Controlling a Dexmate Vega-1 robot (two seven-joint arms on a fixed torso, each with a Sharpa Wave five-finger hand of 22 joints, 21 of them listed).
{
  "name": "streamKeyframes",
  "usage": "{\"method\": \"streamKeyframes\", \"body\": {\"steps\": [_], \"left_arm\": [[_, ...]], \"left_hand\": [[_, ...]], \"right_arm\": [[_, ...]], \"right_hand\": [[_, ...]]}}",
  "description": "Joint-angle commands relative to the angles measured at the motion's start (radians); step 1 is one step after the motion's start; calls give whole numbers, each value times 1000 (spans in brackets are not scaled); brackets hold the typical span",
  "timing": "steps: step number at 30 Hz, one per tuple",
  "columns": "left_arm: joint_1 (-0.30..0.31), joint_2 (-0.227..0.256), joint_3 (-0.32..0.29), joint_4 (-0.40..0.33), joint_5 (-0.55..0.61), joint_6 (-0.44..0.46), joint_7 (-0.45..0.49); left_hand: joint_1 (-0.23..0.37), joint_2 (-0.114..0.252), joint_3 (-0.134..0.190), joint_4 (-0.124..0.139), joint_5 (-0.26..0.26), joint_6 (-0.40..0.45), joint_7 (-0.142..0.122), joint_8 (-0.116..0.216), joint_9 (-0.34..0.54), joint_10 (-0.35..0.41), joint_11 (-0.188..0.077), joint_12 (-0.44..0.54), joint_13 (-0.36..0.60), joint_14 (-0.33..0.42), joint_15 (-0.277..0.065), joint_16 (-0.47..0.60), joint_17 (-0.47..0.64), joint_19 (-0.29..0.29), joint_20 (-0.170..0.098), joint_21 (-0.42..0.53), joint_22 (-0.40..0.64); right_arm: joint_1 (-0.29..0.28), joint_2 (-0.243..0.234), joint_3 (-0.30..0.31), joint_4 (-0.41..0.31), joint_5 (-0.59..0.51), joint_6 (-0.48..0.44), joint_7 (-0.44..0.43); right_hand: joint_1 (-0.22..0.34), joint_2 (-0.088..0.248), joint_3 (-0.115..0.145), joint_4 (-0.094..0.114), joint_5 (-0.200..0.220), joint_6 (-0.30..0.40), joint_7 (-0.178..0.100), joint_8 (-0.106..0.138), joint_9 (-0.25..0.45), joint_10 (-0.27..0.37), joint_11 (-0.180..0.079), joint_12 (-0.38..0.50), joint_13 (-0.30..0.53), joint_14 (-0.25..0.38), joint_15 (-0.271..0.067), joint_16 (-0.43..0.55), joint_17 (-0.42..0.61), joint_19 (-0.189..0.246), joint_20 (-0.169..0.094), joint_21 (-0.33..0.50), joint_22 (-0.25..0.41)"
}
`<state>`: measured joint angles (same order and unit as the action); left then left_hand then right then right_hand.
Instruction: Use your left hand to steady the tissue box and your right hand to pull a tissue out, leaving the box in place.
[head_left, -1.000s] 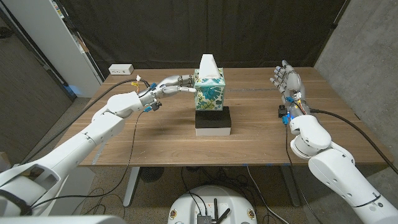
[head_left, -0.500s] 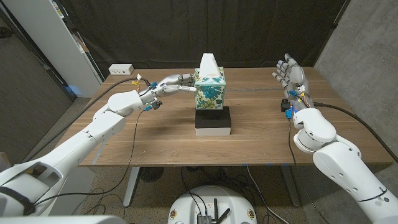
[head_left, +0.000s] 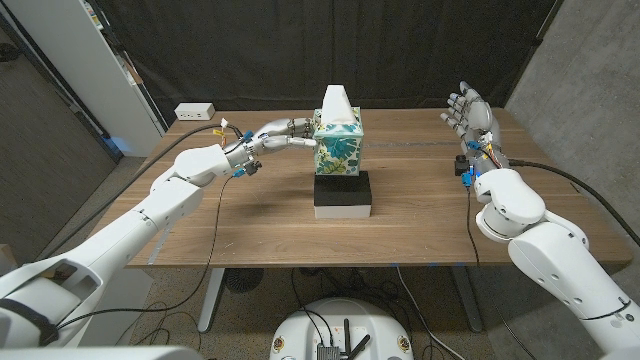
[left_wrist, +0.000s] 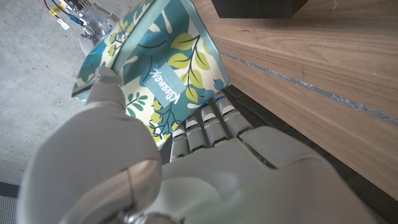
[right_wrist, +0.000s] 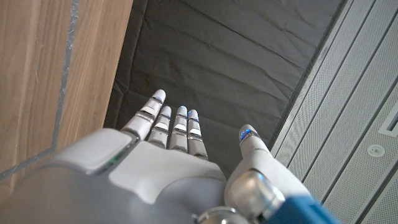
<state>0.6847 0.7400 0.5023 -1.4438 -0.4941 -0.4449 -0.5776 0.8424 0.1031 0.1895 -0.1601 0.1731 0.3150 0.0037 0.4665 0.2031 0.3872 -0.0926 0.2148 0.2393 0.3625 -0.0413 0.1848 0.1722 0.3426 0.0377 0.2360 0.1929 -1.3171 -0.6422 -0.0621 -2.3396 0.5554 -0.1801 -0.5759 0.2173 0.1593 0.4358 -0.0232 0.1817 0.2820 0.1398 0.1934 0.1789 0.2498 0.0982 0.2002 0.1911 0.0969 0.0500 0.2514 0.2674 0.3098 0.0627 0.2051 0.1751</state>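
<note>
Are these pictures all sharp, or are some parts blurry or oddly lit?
Head view: evenly lit and sharp, with the tissue box crisp and a soft shadow under the left hand. Left wrist view: the box print is clear, but the hand's near part looms large and blurred. Right wrist view: the right hand is soft up close, against a dark curtain.

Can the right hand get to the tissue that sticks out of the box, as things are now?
Probably yes. The right hand is open and raised at the table's right side, well away from the tissue. Nothing stands between them, and the left hand touches only the tissue box's left side, so the top stays free.
</note>
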Motion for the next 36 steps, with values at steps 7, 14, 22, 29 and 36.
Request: {"method": "streamKeyframes", "body": {"steps": [7,14,22,29,36], "left_arm": [[14,5,1,-28,7,14,20],[26,12,-2,-46,7,22,31],[41,22,-4,-71,9,30,43],[55,30,-7,-94,10,40,54],[74,42,-11,-122,13,48,69]], "left_hand": [[-1,10,12,2,6,25,17,62,14,2,-3,-3,5,-8,-42,-1,3,1,6,-6,3],[-2,10,14,2,6,25,18,62,14,1,-1,-4,5,-10,-41,-2,3,0,6,-6,3],[-3,10,16,2,6,26,17,62,14,2,-3,-3,6,-11,-41,-2,3,0,5,-6,3],[-4,10,18,2,6,25,17,62,14,2,-1,-3,6,-11,-42,-2,3,0,5,-6,3],[-4,10,19,2,6,27,17,62,14,1,-2,-3,6,-10,-42,-1,3,0,5,-6,3]], "right_arm": [[-12,-140,-15,-31,-278,-45,8],[-8,-174,-60,-80,-461,-153,-26],[-6,-191,-101,-117,-615,-259,-34],[6,-196,-165,-123,-781,-313,-59],[0,-200,-187,-123,-870,-313,-36]], "right_hand": [[-15,17,8,11,-1,-17,-28,-5,5,-21,-28,-6,2,-25,-38,-7,6,-24,-38,-10,0],[-13,21,14,14,-1,-11,-44,-2,4,-14,-41,-3,2,-19,-53,-4,7,-24,-52,-9,0],[1,11,21,0,0,-3,-52,1,4,-8,-52,-1,1,-11,-55,-5,2,-23,-52,-8,-1],[24,4,32,-25,5,35,-81,12,4,13,-71,4,1,14,-64,-1,-8,-10,-28,-5,-1],[29,4,34,-32,5,50,-80,15,4,27,-74,8,1,23,-69,1,-10,-5,-24,-3,-1]]}}
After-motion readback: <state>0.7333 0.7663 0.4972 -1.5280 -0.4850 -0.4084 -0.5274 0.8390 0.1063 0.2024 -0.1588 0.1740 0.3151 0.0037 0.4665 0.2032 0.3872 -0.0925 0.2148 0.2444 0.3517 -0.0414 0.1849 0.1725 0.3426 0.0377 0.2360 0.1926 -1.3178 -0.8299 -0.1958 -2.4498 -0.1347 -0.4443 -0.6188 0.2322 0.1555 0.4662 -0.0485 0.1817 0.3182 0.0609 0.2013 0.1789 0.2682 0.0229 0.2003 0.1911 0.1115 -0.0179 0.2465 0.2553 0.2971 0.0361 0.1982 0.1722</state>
